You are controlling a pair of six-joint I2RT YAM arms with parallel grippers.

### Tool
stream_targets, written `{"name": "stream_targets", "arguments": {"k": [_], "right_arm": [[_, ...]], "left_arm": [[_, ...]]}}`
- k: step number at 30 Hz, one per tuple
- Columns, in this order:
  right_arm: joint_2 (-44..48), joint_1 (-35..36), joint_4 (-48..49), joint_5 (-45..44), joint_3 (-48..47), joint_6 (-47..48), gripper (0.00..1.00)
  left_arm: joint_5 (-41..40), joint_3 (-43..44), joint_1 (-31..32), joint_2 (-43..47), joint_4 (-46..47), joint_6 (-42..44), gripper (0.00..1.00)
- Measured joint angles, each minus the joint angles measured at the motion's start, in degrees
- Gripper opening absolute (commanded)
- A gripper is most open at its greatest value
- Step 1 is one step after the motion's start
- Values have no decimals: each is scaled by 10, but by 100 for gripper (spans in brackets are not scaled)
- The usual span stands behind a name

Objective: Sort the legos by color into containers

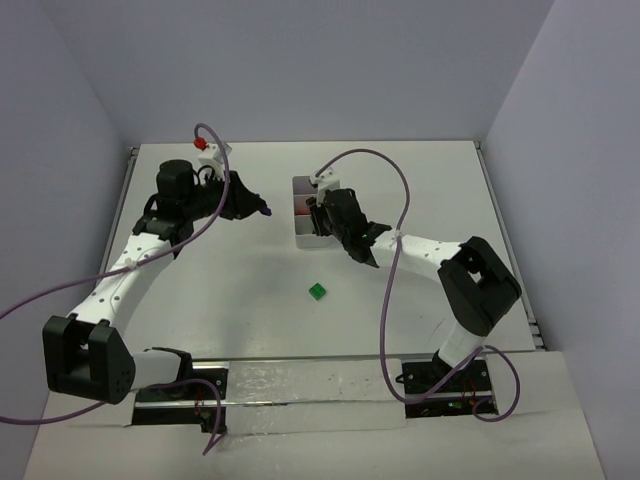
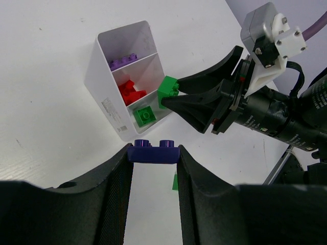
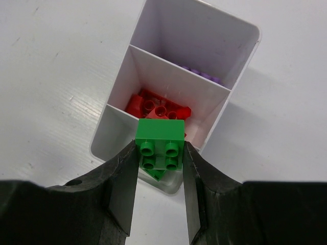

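I'd centre the right claw [image 3: 160,153] over the tray's [image 3: 168,30] end compartment, the one already holding green, lower between its walls, then open. It's pinching a green brick [image 3: 160,139] just above that compartment. Left claw [image 2: 154,163] pinches a dark blue brick [image 2: 153,152], apart from the tray. Another green brick [image 1: 317,291] lies loose on the tabletop [image 1: 220,300].

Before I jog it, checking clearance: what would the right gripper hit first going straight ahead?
Likely the white tray itself, its divider or wall, just past the held brick in the right gripper; depth unclear.
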State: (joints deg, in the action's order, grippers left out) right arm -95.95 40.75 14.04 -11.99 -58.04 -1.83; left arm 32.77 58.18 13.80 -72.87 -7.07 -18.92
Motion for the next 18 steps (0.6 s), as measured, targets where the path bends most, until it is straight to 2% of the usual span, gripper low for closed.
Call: {"name": "stream_targets", "arguments": {"k": [3,4,5,7,12,18], "right_arm": [[-3,0,1,0,2,0,40],[-3,0,1,0,3,0,41],[-3,1,1,0,4,0,57],[-3,2,1,0,4,0,74],[-3,5,0,4,4,-2,80],[6,6,-34,10,1,-12,81]], "left_arm": [[0,2,0,-4,0,0,0],[0,2,0,-5,0,0,0],[0,2,0,-6,0,0,0],[0,2,0,-7,0,0,0],[0,3,0,-14,0,0,0],[-7,17,0,-26,1,-3,0]]}}
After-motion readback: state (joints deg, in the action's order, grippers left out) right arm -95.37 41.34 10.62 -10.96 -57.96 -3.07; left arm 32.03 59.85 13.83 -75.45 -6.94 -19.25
